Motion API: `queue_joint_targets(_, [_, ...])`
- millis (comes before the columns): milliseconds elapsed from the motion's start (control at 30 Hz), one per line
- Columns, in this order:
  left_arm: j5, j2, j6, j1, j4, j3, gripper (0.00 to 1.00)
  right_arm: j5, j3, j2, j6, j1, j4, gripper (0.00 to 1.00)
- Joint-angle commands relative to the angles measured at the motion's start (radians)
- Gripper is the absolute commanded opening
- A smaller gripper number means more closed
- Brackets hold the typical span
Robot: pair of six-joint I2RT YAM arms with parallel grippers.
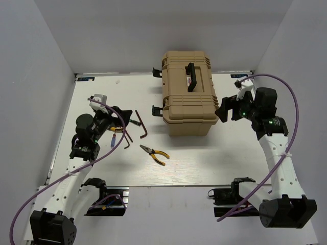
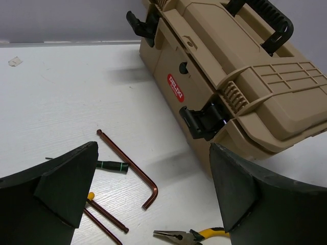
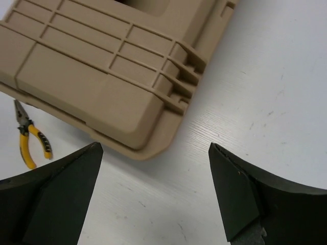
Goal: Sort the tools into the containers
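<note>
**Toolbox shut, both claws open and empty**

You have the toolbox (image 1: 188, 102) standing at the back middle of the white table (image 1: 214, 163). It is made of tan ribbed plastic and its lid is down. A black handle (image 1: 191, 76) lies along the top, and two black latches (image 1: 158, 108) stick out on its left side. In the left wrist view this side also carries a small red label (image 2: 175, 88).

The tools lie on the table to the left of the box. One pair of yellow-handled pliers (image 1: 154, 154) lies alone in front of the box's left corner, with its nose pointing to the back left. The dark L-shaped hex keys (image 1: 142, 124) lie between the box and your left claw (image 1: 120, 118).

Your left claw hangs above this group of tools. Its fingers (image 2: 61, 194) are wide apart and hold nothing. In its own view one of the hex keys lies on the table under the gap, and the pliers show at the bottom edge.

Your right claw (image 1: 223, 111) is just beside the right wall of the box, also spread open and empty. You cannot tell if it touches the wall. Its camera shows a corner of the box ahead of the fingers (image 3: 260, 199).
</note>
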Motion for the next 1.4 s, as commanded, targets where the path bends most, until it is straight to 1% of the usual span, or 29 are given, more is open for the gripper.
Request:
queue_joint_targets(0, [0.023,0.002,-0.004,-0.002,0.018,0.039,1.0,-0.13,0.081,0.028,0.034,0.002,0.061,0.9])
queue_joint_targets(67, [0.032,0.012,-0.004,-0.002,0.018,0.039,1.0,-0.179,0.139,0.087,0.023,0.002,0.045,0.9])
queue_joint_targets(100, [0.032,0.012,-0.004,-0.002,0.018,0.039,1.0,-0.249,0.185,0.101,0.019,0.002,0.044,0.9])
queue_joint_targets(133, [0.032,0.012,-0.004,-0.002,0.018,0.039,1.0,-0.27,0.206,0.151,0.023,0.007,0.044,0.9])
queue_joint_targets(200, [0.032,0.022,-0.004,-0.002,0.018,0.039,1.0,-0.284,0.325,0.214,0.128,0.011,0.05,0.9])
queue_joint_targets(233, [0.032,0.022,-0.004,-0.002,0.018,0.039,1.0,-0.275,0.325,0.272,0.129,0.018,0.05,0.9])
queue_joint_targets(267, [0.032,0.032,-0.004,-0.002,0.018,0.039,1.0,-0.272,0.406,0.298,0.188,0.022,0.044,0.87])
queue_joint_targets(300, [0.042,0.032,-0.004,-0.002,0.018,0.039,1.0,-0.259,0.431,0.323,0.198,0.03,0.042,0.73])
queue_joint_targets(333, [0.042,0.041,-0.004,-0.002,0.018,0.039,1.0,-0.23,0.456,0.37,0.215,0.037,0.042,0.64])
queue_joint_targets(367, [0.051,0.041,-0.004,-0.002,0.018,0.039,1.0,-0.215,0.527,0.419,0.25,0.045,0.045,0.59])
queue_joint_targets(400, [0.051,0.051,-0.004,-0.002,0.018,0.039,1.0,-0.186,0.549,0.459,0.262,0.054,0.039,0.56])
queue_joint_targets(433, [0.051,0.052,-0.004,-0.002,0.018,0.039,1.0,-0.173,0.592,0.479,0.285,0.057,0.041,0.48])
queue_joint_targets(467, [0.051,0.061,-0.004,-0.002,0.018,0.039,1.0,-0.16,0.638,0.518,0.307,0.068,0.038,0.46])
queue_joint_targets(533, [0.06,0.061,-0.004,-0.002,0.018,0.048,1.0,-0.118,0.699,0.57,0.331,0.079,0.038,0.46])
queue_joint_targets(567, [0.06,0.074,-0.004,-0.002,0.018,0.048,1.0,-0.114,0.742,0.622,0.347,0.088,0.035,0.51])
queue_joint_targets(667, [0.08,0.094,-0.004,-0.002,0.009,0.048,1.0,-0.124,0.847,0.709,0.376,0.113,0.015,0.6])
queue_joint_targets(700, [0.08,0.107,-0.004,-0.002,0.009,0.057,1.0,-0.12,0.864,0.752,0.388,0.128,0.009,0.6])
queue_joint_targets(767, [0.089,0.117,0.006,-0.002,-0.002,0.057,1.0,-0.079,0.9,0.807,0.39,0.148,0.007,0.64])
queue_joint_targets(833, [0.089,0.118,0.006,-0.002,-0.011,0.067,1.0,-0.034,0.92,0.863,0.39,0.163,0.013,0.64])
queue_joint_targets(1000, [0.089,0.127,0.006,-0.002,-0.011,0.067,1.0,0.017,0.973,0.964,0.381,0.189,0.012,0.64])
queue_joint_targets(1200, [0.109,0.147,0.006,-0.002,-0.011,0.067,1.0,0.046,0.994,1.019,0.373,0.212,0.002,0.64])
queue_joint_targets(1300, [0.109,0.147,0.015,-0.002,-0.011,0.067,1.0,0.055,0.994,1.029,0.37,0.225,-0.005,0.54])
queue_joint_targets(1333, [0.109,0.147,0.015,-0.002,-0.011,0.067,1.0,0.061,0.996,1.029,0.368,0.232,-0.013,0.43])
queue_joint_targets(1367, [0.109,0.147,0.015,-0.002,-0.011,0.067,1.0,0.086,0.997,1.029,0.359,0.234,-0.018,0.36])
